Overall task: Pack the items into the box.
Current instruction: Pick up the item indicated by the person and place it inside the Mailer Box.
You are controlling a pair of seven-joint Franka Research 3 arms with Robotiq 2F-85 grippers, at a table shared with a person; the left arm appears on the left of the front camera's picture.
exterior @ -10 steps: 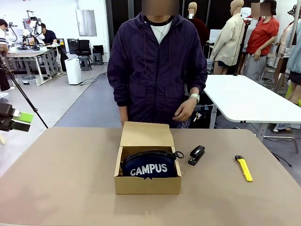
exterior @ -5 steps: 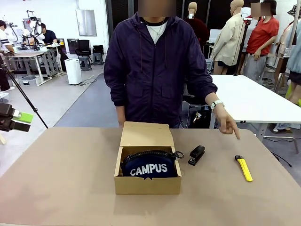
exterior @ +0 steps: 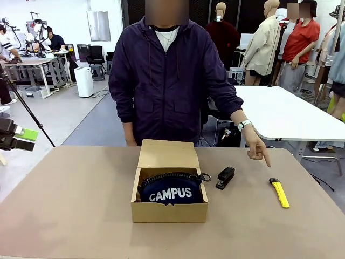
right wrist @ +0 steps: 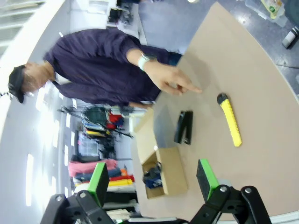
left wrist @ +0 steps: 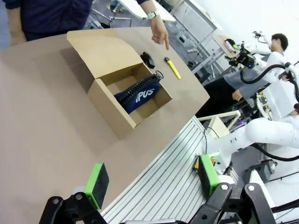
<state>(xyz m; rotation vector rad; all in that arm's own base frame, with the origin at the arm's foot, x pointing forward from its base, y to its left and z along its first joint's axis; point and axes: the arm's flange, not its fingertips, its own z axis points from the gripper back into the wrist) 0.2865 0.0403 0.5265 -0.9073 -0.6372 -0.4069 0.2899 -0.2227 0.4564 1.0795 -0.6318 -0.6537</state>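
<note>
The open brown box (exterior: 170, 212) stands mid-table, its flap lid folded back toward the person. Inside lies the navy CAMPUS pouch (exterior: 172, 191). To the right of the box sits the black stapler (exterior: 225, 177), and farther right the yellow utility knife (exterior: 280, 192). A person's hand (exterior: 257, 151) points a finger down toward the knife. My left gripper (exterior: 24, 139) hovers open off the table's left edge. The left wrist view shows my left gripper (left wrist: 153, 179) open and empty, well short of the box (left wrist: 117, 109). My right gripper (right wrist: 153, 181) is open and empty, with the stapler (right wrist: 183, 127) and knife (right wrist: 230, 120) beyond it.
The person in a dark jacket stands at the far edge behind the box. The tan tabletop (exterior: 75, 205) is bare left of the box and along the front. An aluminium rail frame (left wrist: 173, 172) runs along the table's near edge.
The person's hand has swung from the waist out to the right and now points down near the knife. The grippers and the items have not moved.
</note>
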